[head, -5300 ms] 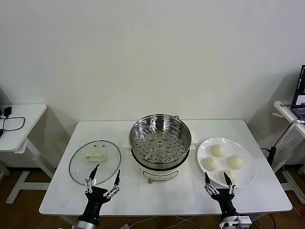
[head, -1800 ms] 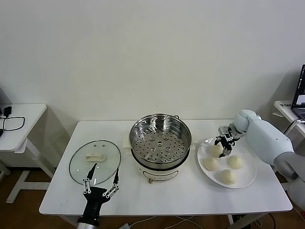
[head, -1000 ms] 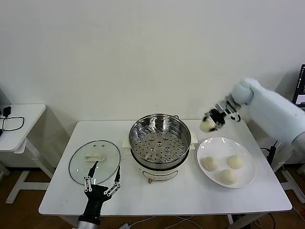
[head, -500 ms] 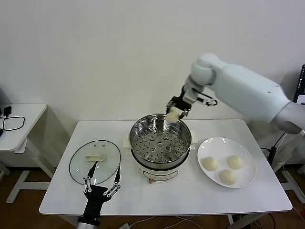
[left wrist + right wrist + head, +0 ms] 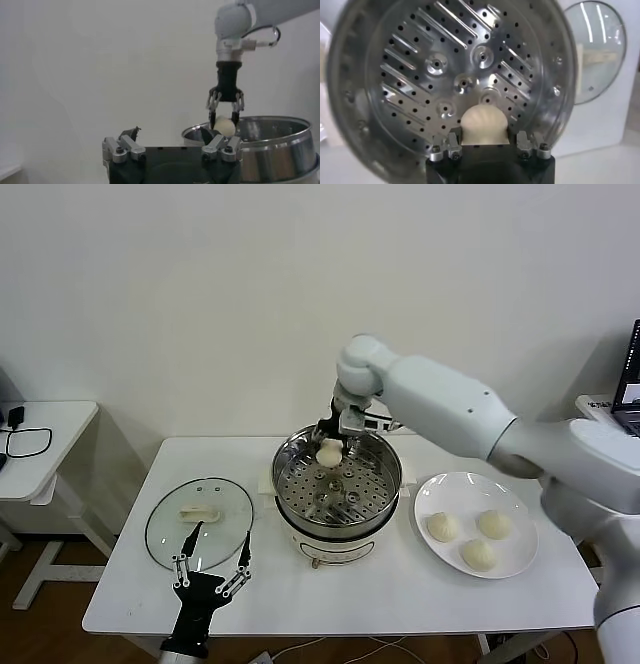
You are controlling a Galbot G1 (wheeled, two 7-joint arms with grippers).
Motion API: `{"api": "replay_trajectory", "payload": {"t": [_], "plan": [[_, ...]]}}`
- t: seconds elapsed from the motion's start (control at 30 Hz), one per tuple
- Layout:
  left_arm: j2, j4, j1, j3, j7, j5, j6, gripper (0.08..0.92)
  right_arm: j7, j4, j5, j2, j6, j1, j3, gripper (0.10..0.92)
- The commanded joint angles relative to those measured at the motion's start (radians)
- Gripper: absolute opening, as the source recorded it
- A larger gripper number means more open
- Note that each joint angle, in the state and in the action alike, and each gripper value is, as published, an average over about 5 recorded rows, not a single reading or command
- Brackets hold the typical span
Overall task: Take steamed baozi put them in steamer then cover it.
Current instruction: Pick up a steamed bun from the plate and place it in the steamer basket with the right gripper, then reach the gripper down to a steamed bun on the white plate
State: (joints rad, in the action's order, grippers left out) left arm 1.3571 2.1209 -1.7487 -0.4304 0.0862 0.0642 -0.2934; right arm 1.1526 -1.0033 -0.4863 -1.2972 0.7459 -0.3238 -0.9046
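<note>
One baozi (image 5: 329,452) clamped in the right gripper (image 5: 331,443) over the steamer (image 5: 337,482); release early and it bounces; left gripper (image 5: 212,569) idle, open.

My workspace is evenly, brightly lit, with soft shadows under the steamer (image 5: 337,484). Its steel glares in my right wrist view, rim blurred; my left wrist view looks dim and hazy.

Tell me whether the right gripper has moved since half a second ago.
Yes. The right gripper, shut on a baozi, has moved toward the robot's left and lower, from the steamer's far right rim to above its back floor.
</note>
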Motion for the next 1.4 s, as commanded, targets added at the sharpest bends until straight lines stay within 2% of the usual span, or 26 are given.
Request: {"api": "replay_trajectory", "payload": {"t": [0.03, 0.33, 0.57, 0.77, 0.9, 1.03, 1.2, 1.4], "plan": [[-0.001, -0.005, 0.002, 0.000, 0.000, 0.000, -0.001, 0.823, -0.019, 0.083, -0.115, -0.067, 0.031, 0.067, 0.038, 0.626], [-0.003, -0.009, 0.007, -0.004, 0.001, -0.002, -0.003, 0.823, -0.021, 0.106, -0.127, -0.072, 0.020, 0.077, 0.049, 0.673], [-0.001, -0.007, 0.010, -0.006, 0.001, -0.002, 0.002, 0.823, 0.013, 0.043, -0.055, -0.018, -0.023, 0.044, 0.065, 0.805], [-0.003, -0.009, 0.014, -0.004, 0.001, 0.000, 0.005, 0.823, 0.094, -0.114, 0.194, 0.167, -0.174, -0.055, 0.040, 0.822], [-0.004, -0.006, 0.014, 0.002, 0.001, 0.003, 0.008, 0.823, 0.120, -0.165, 0.493, 0.323, -0.393, -0.183, -0.056, 0.823], [-0.011, -0.001, 0.009, 0.007, 0.001, 0.005, 0.007, 0.823, 0.130, -0.133, 0.753, 0.440, -0.596, -0.321, -0.210, 0.823], [-0.019, 0.002, 0.009, 0.011, 0.001, 0.010, 0.006, 0.823, 0.142, -0.111, 0.861, 0.556, -0.728, -0.334, -0.351, 0.823], [-0.015, -0.002, 0.012, 0.019, 0.001, 0.022, 0.007, 0.823, 0.101, -0.186, 0.870, 0.675, -0.789, -0.216, -0.457, 0.823]]}}
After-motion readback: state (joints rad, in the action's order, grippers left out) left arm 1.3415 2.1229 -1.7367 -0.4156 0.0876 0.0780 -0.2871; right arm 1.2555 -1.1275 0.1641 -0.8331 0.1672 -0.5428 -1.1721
